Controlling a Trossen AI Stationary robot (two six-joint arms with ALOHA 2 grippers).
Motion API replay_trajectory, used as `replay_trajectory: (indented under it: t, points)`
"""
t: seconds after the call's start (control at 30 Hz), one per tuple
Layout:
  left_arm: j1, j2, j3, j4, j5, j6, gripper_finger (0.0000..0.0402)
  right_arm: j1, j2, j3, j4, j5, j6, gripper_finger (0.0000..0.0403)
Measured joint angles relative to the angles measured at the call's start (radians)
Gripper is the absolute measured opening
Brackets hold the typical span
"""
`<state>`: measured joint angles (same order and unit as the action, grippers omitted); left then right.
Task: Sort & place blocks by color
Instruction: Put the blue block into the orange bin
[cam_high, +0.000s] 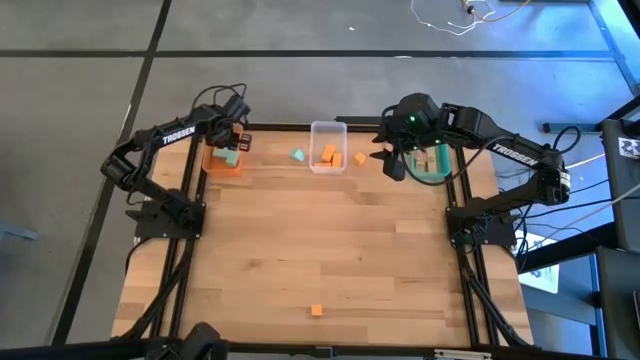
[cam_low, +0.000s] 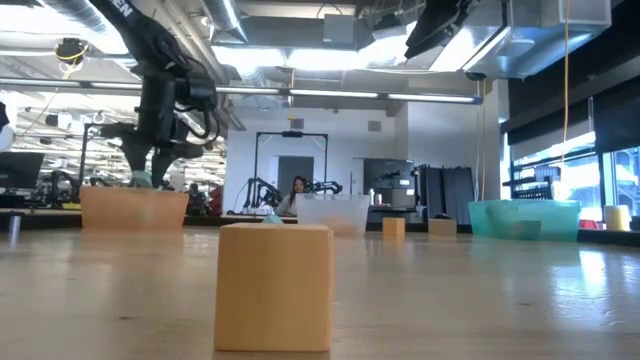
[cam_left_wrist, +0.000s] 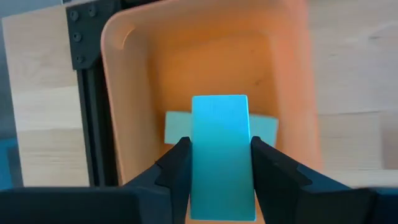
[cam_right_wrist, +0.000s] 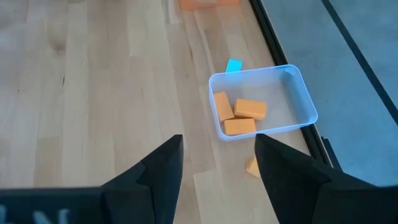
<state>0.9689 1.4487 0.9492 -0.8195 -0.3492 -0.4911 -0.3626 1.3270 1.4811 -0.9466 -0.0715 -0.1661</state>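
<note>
My left gripper (cam_high: 238, 143) hangs over the orange bin (cam_high: 222, 163) at the table's far left, shut on a mint green block (cam_left_wrist: 219, 124). A second mint block (cam_left_wrist: 176, 127) lies flat on that bin's floor. My right gripper (cam_right_wrist: 217, 167) is open and holds nothing; it hovers at the far right (cam_high: 392, 160), between the clear bin (cam_high: 328, 135) and the teal bin (cam_high: 432, 176). Three orange blocks (cam_right_wrist: 239, 115) lie in the clear bin. Loose on the table are a mint block (cam_high: 297, 155), an orange block (cam_high: 359, 158) and another orange block (cam_high: 316, 310) by the near edge. My left gripper pinches the mint green block by its two long sides (cam_left_wrist: 198, 155), one finger on each. The fingers point down from above and lie along the block, whose far end (cam_left_wrist: 219, 102) sticks out past the fingertips. The block is lifted clear above the inside of the orange bin.
The three bins stand in a row along the far edge: orange on the left, clear in the middle, teal (cam_low: 520, 215) on the right with wood-coloured blocks in it. The black frame rails (cam_high: 465, 250) run along both sides. The table's middle is bare wood (cam_high: 330, 240).
</note>
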Motion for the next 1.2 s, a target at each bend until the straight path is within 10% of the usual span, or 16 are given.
replay_trajectory:
  t: [0.43,0.63,0.9,1.2]
  points:
    - [-0.006,-0.002,0.011,0.045,0.106,0.057,0.0162,0.000,0.000,0.000,0.000,0.000,0.003,0.0200]
    - [-0.098,-0.003,0.083,0.184,0.335,0.485,0.0163,-0.001,0.000,0.000,0.001,0.000,0.000,0.0200]
    - [-0.221,0.021,0.089,0.431,0.371,1.083,0.0165,-0.002,0.000,0.000,0.002,0.000,-0.003,0.0200]
    - [-0.265,0.149,0.089,0.532,0.390,1.317,0.0163,-0.002,0.000,0.000,0.002,0.000,-0.003,0.0200]
